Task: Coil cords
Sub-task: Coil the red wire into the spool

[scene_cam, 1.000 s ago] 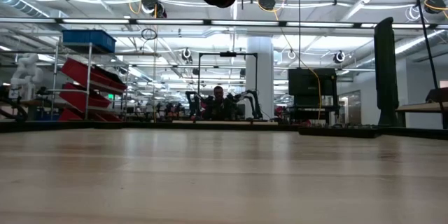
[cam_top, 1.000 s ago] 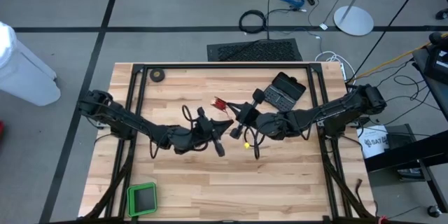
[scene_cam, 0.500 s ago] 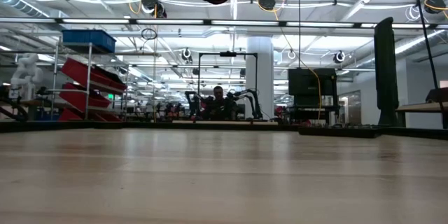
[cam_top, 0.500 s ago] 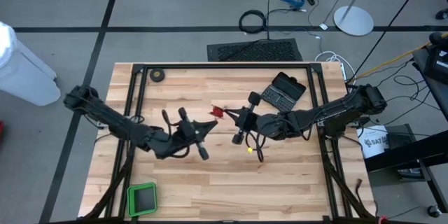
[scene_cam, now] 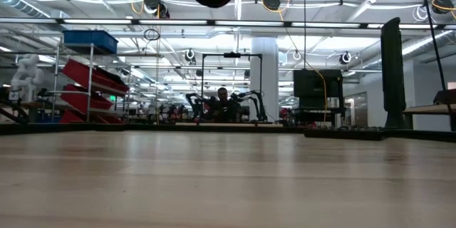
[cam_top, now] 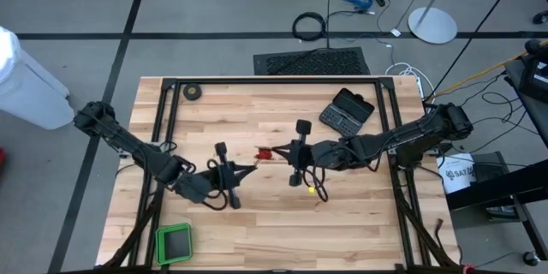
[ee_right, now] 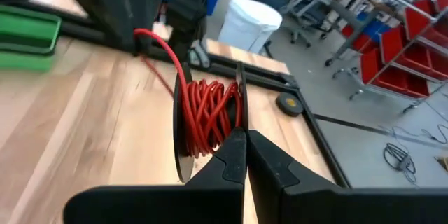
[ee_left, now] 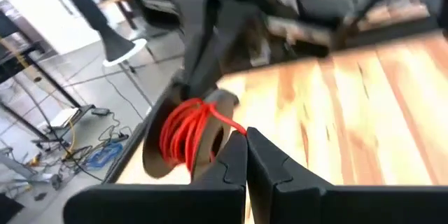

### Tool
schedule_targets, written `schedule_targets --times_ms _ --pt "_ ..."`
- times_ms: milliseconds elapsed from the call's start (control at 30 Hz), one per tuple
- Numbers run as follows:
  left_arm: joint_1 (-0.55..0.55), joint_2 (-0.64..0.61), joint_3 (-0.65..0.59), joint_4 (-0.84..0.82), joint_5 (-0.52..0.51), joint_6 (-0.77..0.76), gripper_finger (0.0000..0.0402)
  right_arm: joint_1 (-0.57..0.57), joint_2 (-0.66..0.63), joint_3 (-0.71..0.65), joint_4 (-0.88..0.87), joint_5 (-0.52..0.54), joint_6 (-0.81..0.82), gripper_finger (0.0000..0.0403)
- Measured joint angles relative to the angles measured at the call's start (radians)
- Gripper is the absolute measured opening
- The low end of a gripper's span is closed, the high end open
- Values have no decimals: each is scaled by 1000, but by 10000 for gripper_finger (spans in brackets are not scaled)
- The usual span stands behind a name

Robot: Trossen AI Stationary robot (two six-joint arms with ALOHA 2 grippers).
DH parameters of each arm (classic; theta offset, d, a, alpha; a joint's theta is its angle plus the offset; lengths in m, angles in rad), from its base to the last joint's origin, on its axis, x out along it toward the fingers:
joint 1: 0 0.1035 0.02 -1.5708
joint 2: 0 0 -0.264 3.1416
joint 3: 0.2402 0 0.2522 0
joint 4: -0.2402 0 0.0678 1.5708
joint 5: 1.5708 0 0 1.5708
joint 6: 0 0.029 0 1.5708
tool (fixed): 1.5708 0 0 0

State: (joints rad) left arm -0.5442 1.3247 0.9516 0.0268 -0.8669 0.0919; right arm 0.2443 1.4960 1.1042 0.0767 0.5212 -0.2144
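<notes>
Above the middle of the wooden table [cam_top: 342, 214], the right end effector [ee_right: 243, 136] is clamped shut on a small black reel [ee_right: 203, 122] wound with thin red wire [ee_right: 210, 115], holding it in the air. A single strand of the wire runs from the reel towards the left end effector [ee_left: 246, 140], whose closed fingers pinch it just beside the reel. The strand lies roughly along the line between the two arms. In the overhead view, the reel [cam_top: 294, 153] hangs near the table's centre.
</notes>
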Motion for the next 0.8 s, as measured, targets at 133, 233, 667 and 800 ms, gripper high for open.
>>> schedule_targets --times_ms 133,233,667,800 --pt "-13 0 0 -128 7 4 0 12 0 0 -51 -29 -24 0" --pt "-29 0 0 -190 7 32 0 26 0 0 -93 -49 -34 0" --pt "-41 6 0 -229 121 56 0 47 4 0 -97 -161 -66 0" --pt "-41 28 0 -236 135 80 0 51 10 0 -93 -161 -78 0"
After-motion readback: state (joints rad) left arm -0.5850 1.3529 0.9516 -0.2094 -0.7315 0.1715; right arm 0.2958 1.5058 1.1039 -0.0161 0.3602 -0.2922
